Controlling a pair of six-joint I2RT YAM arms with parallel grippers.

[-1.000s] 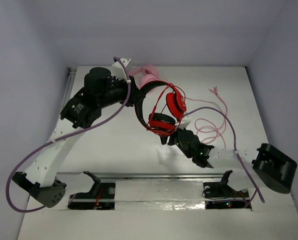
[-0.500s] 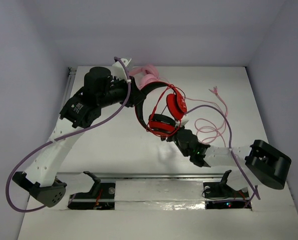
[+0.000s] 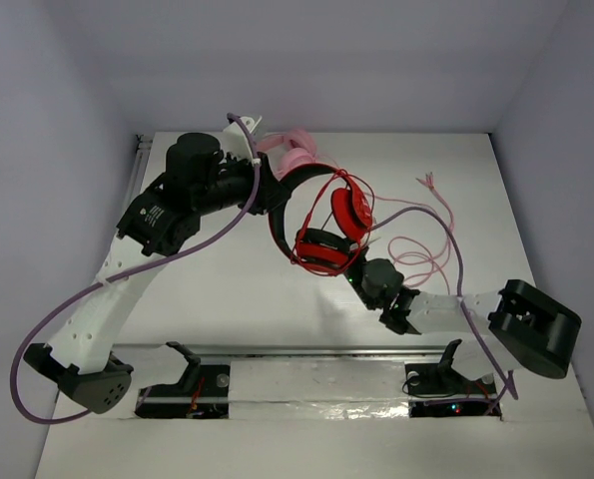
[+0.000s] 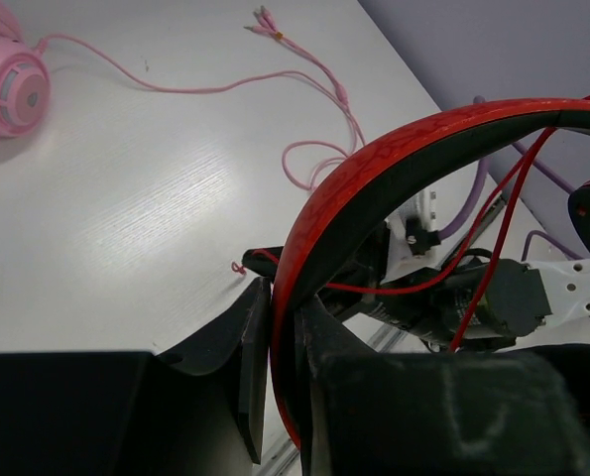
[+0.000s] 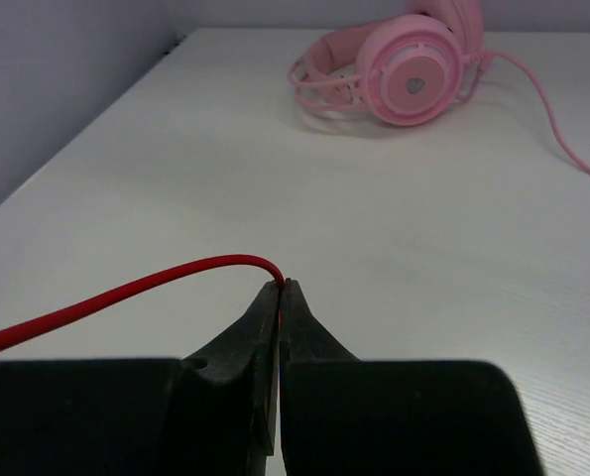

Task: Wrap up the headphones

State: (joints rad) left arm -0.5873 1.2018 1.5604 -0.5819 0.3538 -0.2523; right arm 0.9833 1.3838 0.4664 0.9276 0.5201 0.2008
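The headphones (image 3: 328, 228), with red ear cups and a black headband, hang above the middle of the table. My left gripper (image 3: 275, 196) is shut on the headband (image 4: 374, 178), which passes between its fingers in the left wrist view. The thin red cable (image 3: 346, 180) loops around the cups. Just below the lower cup, my right gripper (image 3: 360, 269) is shut on a stretch of the red cable (image 5: 126, 293), which curves away to the left from the pinched fingertips (image 5: 282, 290).
Pale pink headphones (image 3: 295, 152) lie at the back of the table behind the left arm. Their pink cable (image 3: 421, 249) coils over the right side of the table. Grey walls close in the back and both sides.
My right gripper has gone from open to shut, pinching the red cable, after rising a little toward the lower ear cup. The left gripper has kept its hold.
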